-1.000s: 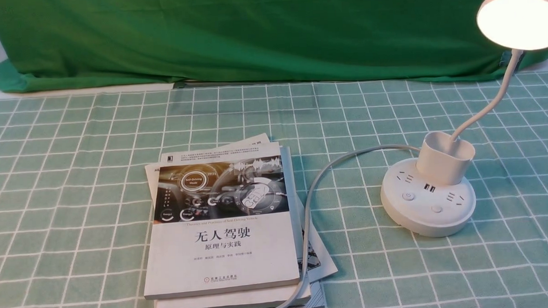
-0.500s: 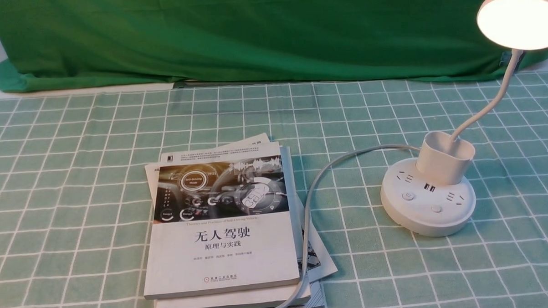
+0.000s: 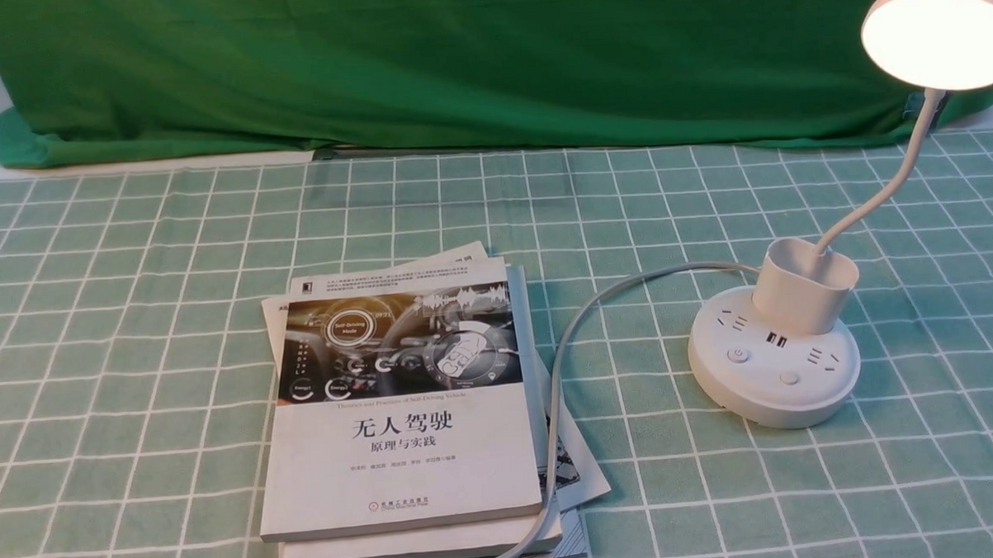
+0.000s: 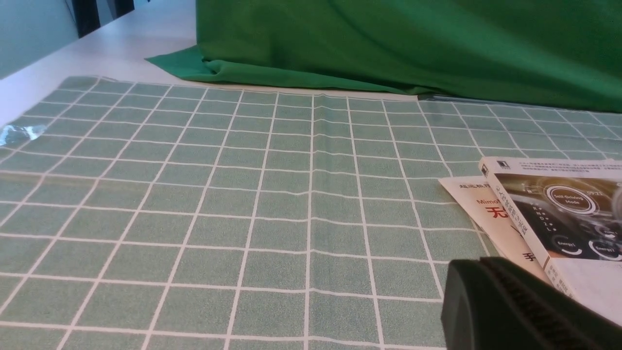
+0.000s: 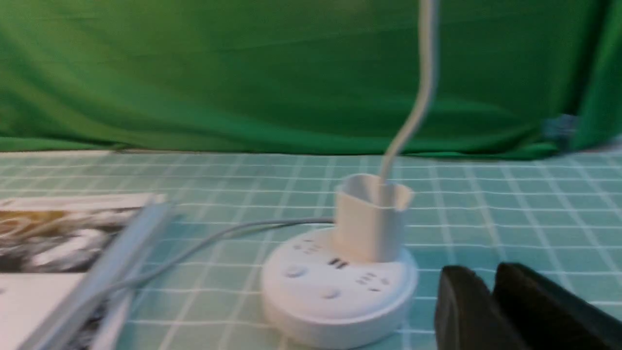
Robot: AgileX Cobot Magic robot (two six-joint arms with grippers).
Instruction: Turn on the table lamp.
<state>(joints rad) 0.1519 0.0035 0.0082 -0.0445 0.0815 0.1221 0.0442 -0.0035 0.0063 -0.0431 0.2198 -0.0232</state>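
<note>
1. A green checked tablecloth (image 3: pixel 135 325) covers the table.
2. A green backdrop cloth (image 3: pixel 456 66) hangs behind it.
3. A stack of books (image 3: pixel 410 414) lies mid-table, a self-driving title on top.

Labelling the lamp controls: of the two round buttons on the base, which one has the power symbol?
The left button, toward the books on the table lamp. It carries a ringed power mark; the other button, nearer the base's front edge, looks plain.
</note>
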